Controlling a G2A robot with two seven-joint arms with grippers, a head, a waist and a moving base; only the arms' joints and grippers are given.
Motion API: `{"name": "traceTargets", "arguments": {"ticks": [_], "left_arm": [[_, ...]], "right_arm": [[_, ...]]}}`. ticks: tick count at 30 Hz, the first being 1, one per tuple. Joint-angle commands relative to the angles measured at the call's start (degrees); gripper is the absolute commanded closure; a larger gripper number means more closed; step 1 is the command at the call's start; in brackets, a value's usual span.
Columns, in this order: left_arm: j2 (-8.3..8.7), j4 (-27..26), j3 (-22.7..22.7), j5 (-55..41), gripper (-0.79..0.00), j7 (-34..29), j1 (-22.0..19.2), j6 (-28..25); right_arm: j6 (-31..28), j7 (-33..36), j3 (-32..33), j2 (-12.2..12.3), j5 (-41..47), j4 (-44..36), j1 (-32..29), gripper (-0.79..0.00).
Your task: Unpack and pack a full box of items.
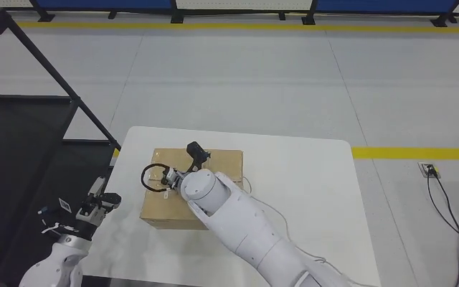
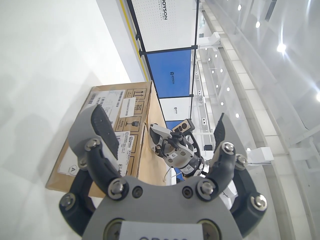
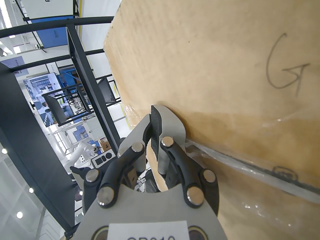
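Sitting on the table (image 1: 308, 186), the box (image 1: 224, 161) is taped shut.

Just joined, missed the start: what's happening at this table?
The right end effector sits shut on top of the closed cardboard box, by its taped seam; whether it grips anything is unclear. The left end effector hangs open beside the box, near the white table edge. Nothing is unpacked yet.

Right arm (image 1: 237, 222): glossy white, rounded shells. Left gripper (image 2: 160, 123) and right gripper (image 3: 153, 126): grey plates, black linkages, silver screws, ribbed black pads (image 2: 102, 128) (white printed label on each plate).
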Motion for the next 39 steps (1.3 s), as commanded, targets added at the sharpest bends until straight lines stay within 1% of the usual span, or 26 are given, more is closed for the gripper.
{"name": "traceTargets", "arguments": {"ticks": [1, 8, 14, 18, 21, 24, 26, 28, 30, 33, 34, 36, 39], "left_arm": [[0.02, 0.0, 0.2, 0.5, -0.785, -0.1, -0.2, 0.0], [0.05, 0.1, 0.5, 0.8, -0.785, 0.0, -0.6, 0.0], [0.04, 0.7, 0.4, 0.4, -0.785, 0.2, -0.6, 0.0], [0.05, 0.5, 0.3, 0.4, -0.785, 0.5, -0.8, 0.1], [0.07, 0.1, 0.1, 0.3, -0.785, 0.8, -0.9, 0.3], [0.1, -0.3, 0.1, 0.4, -0.785, 1.0, -1.2, 0.7], [0.12, -0.5, 0.1, 0.5, -0.785, 1.0, -1.6, 1.1], [0.15, -0.6, 0.2, 0.7, -0.785, 1.2, -2.0, 1.5], [0.18, -0.6, 0.2, 0.8, -0.785, 1.3, -2.6, 1.9], [0.24, -0.5, 0.3, 1.0, -0.785, 1.3, -3.4, 2.4], [0.26, -0.4, 0.3, 1.1, -0.785, 1.4, -3.7, 2.6], [0.31, -0.3, 0.3, 1.3, -0.785, 1.4, -4.4, 3.1], [0.41, -0.2, 0.3, 1.9, -0.785, 1.5, -5.4, 3.8]], "right_arm": [[-1.2, -0.1, 0.1, -0.3, 0.0, 0.6, 0.1, 0.0], [-3.6, -0.2, -0.1, -1.5, -0.3, 2.7, 0.3, 0.0], [-5.8, 2.1, -0.5, -2.6, -0.8, 4.2, 1.1, 0.0], [-9.8, 2.6, 1.0, -2.2, -1.0, 2.8, 1.4, 0.0], [-13.9, 2.4, 3.1, -0.9, -2.4, -1.1, 0.1, 0.0], [-17.6, 0.8, 6.1, 1.5, -6.1, -9.4, -4.1, 0.0], [-18.4, -0.2, 9.1, 3.7, -10.0, -18.2, -9.1, 0.0], [-17.7, -0.2, 13.1, 6.2, -15.1, -29.9, -16.2, 0.0], [-16.3, 1.8, 17.7, 8.5, -20.0, -42.9, -24.6, 0.0], [-15.2, 5.6, 24.6, 10.9, -23.7, -58.9, -35.9, 0.0], [-15.5, 6.4, 26.9, 11.5, -24.1, -62.8, -38.8, 0.0], [-16.3, 7.0, 31.1, 12.3, -24.0, -68.2, -43.5, 0.0], [-17.2, 7.4, 36.4, 13.2, -21.8, -72.5, -48.1, 0.0]]}}
